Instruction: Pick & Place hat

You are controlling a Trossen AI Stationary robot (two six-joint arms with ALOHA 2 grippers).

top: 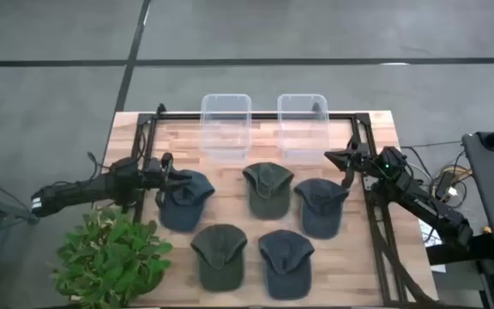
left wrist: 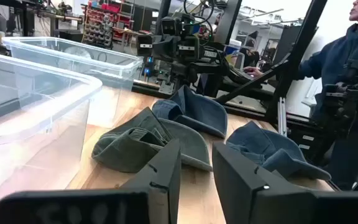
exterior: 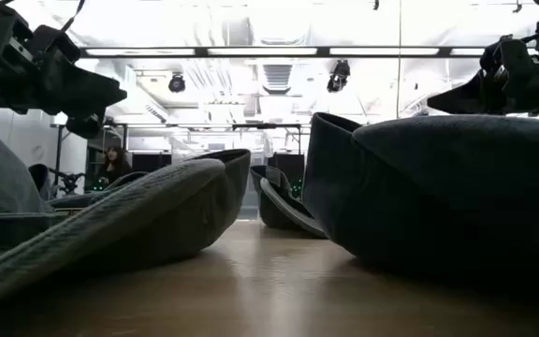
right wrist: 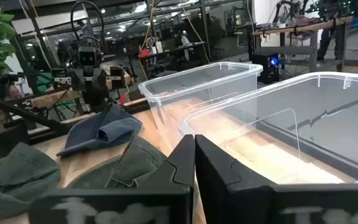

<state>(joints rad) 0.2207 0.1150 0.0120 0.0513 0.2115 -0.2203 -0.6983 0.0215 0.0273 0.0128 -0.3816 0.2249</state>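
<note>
Several caps lie brim-down on the wooden table. At the left is a blue hat [top: 184, 199], out of the left wrist view [left wrist: 278, 155]. A green hat [top: 268, 189] lies at the centre and a blue one [top: 320, 206] to its right. Nearer are another green hat [top: 219, 253] and another blue one [top: 286, 262]. My left gripper [top: 168, 169] hovers level at the left blue hat's far edge, its fingers [left wrist: 166, 177] open with nothing between them. My right gripper [top: 331, 157] is shut [right wrist: 194, 165] and empty, just beyond the right blue hat.
Two clear plastic bins [top: 225, 124] [top: 303, 124] stand side by side at the table's far edge. A potted plant [top: 114, 257] sits at the near left corner. Black frame rails [top: 376, 223] border the table. A person [left wrist: 353, 62] stands beyond the right side.
</note>
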